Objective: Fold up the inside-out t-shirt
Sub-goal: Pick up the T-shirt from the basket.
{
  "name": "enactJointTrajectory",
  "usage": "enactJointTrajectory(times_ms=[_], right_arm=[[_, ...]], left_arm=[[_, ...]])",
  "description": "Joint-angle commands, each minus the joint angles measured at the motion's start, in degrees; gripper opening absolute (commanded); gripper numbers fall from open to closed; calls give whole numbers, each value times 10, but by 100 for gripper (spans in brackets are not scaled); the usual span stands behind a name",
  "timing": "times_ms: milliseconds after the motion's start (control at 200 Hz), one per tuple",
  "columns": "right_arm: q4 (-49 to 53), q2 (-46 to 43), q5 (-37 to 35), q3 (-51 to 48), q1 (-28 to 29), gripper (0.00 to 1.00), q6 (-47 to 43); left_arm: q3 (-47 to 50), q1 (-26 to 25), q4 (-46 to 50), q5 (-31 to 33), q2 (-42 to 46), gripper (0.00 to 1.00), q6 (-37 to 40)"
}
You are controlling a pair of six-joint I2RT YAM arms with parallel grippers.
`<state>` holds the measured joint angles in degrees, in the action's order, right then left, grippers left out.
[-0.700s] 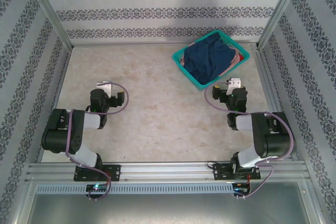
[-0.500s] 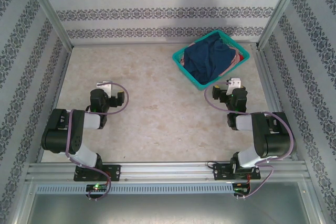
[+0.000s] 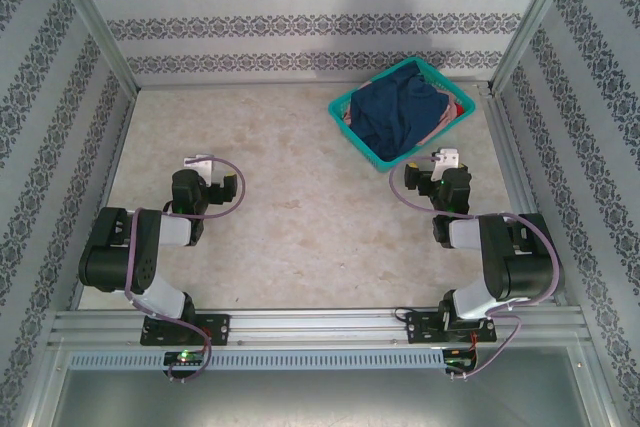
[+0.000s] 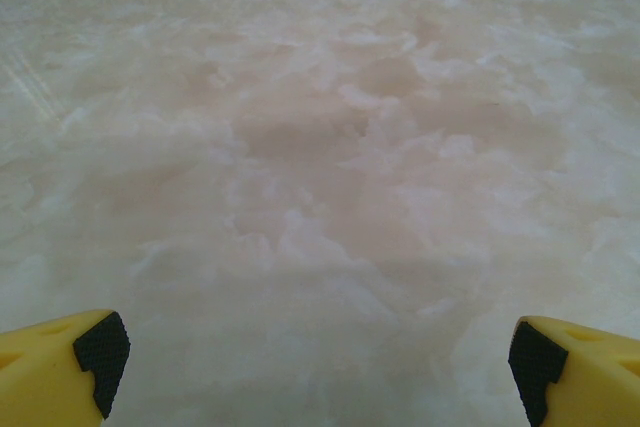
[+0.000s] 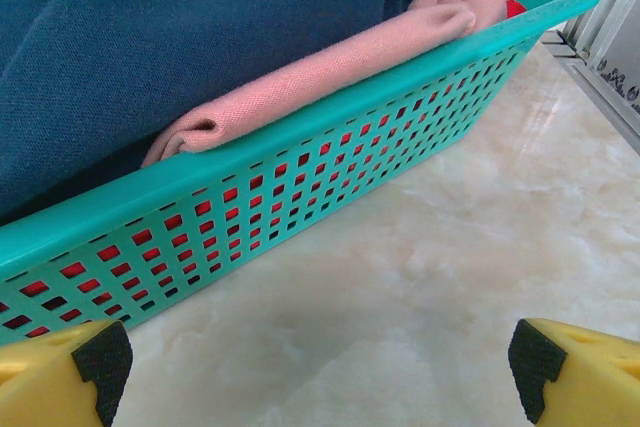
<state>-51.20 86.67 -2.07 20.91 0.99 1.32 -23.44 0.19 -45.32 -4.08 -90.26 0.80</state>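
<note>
Step in hand: retrieval. T-shirt (image 5: 150, 27) lies in basket (image 5: 300, 197), far right corner of table (image 4: 320, 147). Right claw (image 5: 320, 357) spread beside basket; left claw (image 4: 320, 357) spread, empty. Next move likely: right claw clears rim, pinches t-shirt.

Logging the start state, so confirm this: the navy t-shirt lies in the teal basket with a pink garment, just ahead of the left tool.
One error: the teal basket, holding the navy t-shirt and pink garment, sits just ahead of the right tool, not the left tool. The top external view shows it.
</note>
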Motion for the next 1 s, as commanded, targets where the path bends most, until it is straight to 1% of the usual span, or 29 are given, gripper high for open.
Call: enactJointTrajectory(times_ms=[0, 140, 180, 230, 285, 330, 365, 400, 435, 465, 495, 520, 525, 545, 570, 590, 620, 675, 705, 730, 764, 799, 859, 889, 944, 994], right_arm=[[-2, 0, 2, 12, 1, 98, 2], [-3, 0, 3, 12, 1, 98, 2], [-4, -1, -6, 11, 1, 98, 4], [-1, -9, -45, 12, 2, 98, 19], [9, -38, -74, 3, 1, 98, 31], [30, -78, -104, -5, 1, 98, 40], [42, -114, -147, -9, 0, 98, 53], [72, -157, -201, -24, 0, 98, 80], [130, -206, -233, -21, -6, 98, 127], [184, -249, -219, -16, -15, 98, 159], [222, -281, -180, -2, -20, 98, 173], [235, -296, -142, 10, -16, 98, 171], [237, -298, -136, 13, -14, 98, 170], [244, -298, -120, 25, -2, 98, 161], [261, -290, -117, 50, 25, 98, 140], [295, -276, -126, 79, 51, 98, 114], [353, -242, -154, 134, 107, 98, 62], [433, -159, -210, 238, 189, 98, -20], [473, -114, -231, 289, 215, 98, -41], [506, -83, -236, 328, 226, 98, -45], [539, -50, -219, 370, 224, 98, -35], [563, -26, -186, 401, 210, 98, -12], [582, 3, -106, 434, 163, 98, 44], [592, 16, -82, 449, 141, 98, 67], [608, 40, -75, 476, 120, 98, 74], [639, 70, -94, 516, 114, 98, 66]], left_arm=[[-7, 7, -14, 3, 9, 100, -9], [-6, 7, -15, 4, 10, 100, -9], [-8, 7, -10, 14, 12, 100, -13], [-10, 7, 6, 38, 28, 100, -25], [-12, 7, 41, 61, 65, 100, -35], [-14, 7, 72, 72, 100, 100, -37], [-22, 7, 114, 82, 131, 100, -45], [-40, 7, 171, 105, 160, 100, -72], [-63, 7, 233, 135, 185, 100, -132], [-85, 8, 283, 140, 201, 100, -176], [-104, 8, 316, 120, 210, 100, -199], [-114, 8, 327, 73, 212, 100, -212], [-116, 7, 327, 73, 212, 100, -214], [-121, 6, 324, 33, 210, 100, -224], [-125, 3, 312, -7, 205, 100, -238], [-128, 0, 301, -29, 201, 99, -249], [-132, -7, 287, -56, 192, 100, -265], [-154, -29, 288, -78, 171, 100, -274], [-171, -41, 308, -77, 160, 100, -270], [-189, -54, 329, -68, 151, 100, -266], [-212, -70, 358, -53, 140, 100, -261], [-229, -83, 380, -43, 131, 100, -256], [-247, -98, 398, -42, 117, 100, -253], [-253, -104, 403, -42, 113, 100, -254], [-260, -111, 408, -44, 108, 100, -255], [-266, -117, 412, -46, 102, 100, -253]])
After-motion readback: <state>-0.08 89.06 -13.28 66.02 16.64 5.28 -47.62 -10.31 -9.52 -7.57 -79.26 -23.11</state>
